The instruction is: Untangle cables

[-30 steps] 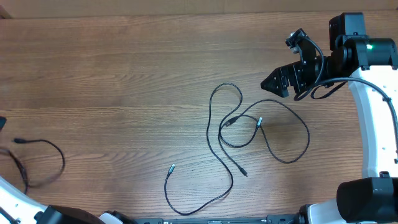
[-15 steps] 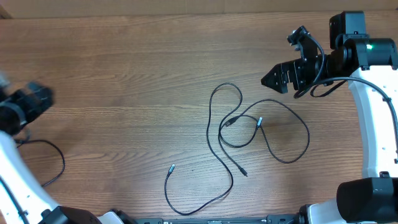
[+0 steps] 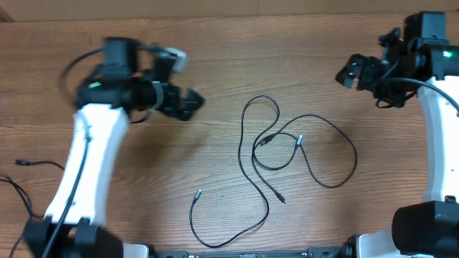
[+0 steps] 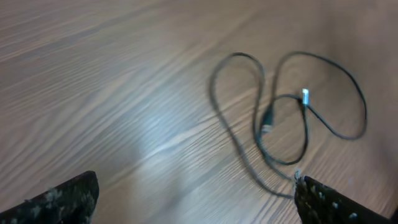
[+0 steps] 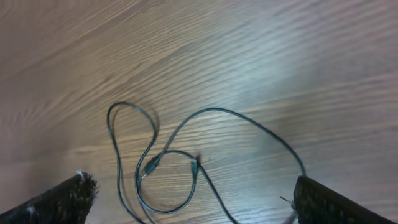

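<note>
At the far left edge a separate cord (image 3: pixel 21 166) lies alone on the table (image 3: pixel 215 43), well apart from the rest and now partly hidden behind the left arm (image 3: pixel 90 154). That arm is the principal change. A second ago it barely showed at the lower left corner of the overhead view. It has since swung in fast, blurred with motion, and the left gripper (image 3: pixel 191 104) now sits left of centre, pointing toward the work. Its jaws stand wide apart and empty, and the wrist view shows cable loops on the wood between the fingers (image 4: pixel 59 199). The cables (image 3: pixel 287 143) lie at table centre and have not moved over the interval. They form loose overlapping loops that cross near a silver-tipped plug (image 3: pixel 299 139), with one end (image 3: pixel 199 193) trailing toward the near edge. The right gripper (image 3: pixel 349 72), which hung near the loops' upper right, has drawn back toward the far right corner, jaws likewise spread and holding nothing. Assessment: the approach appears to have passed from the right arm to the left. No cord is gripped, and the crossings remain to be separated.
</note>
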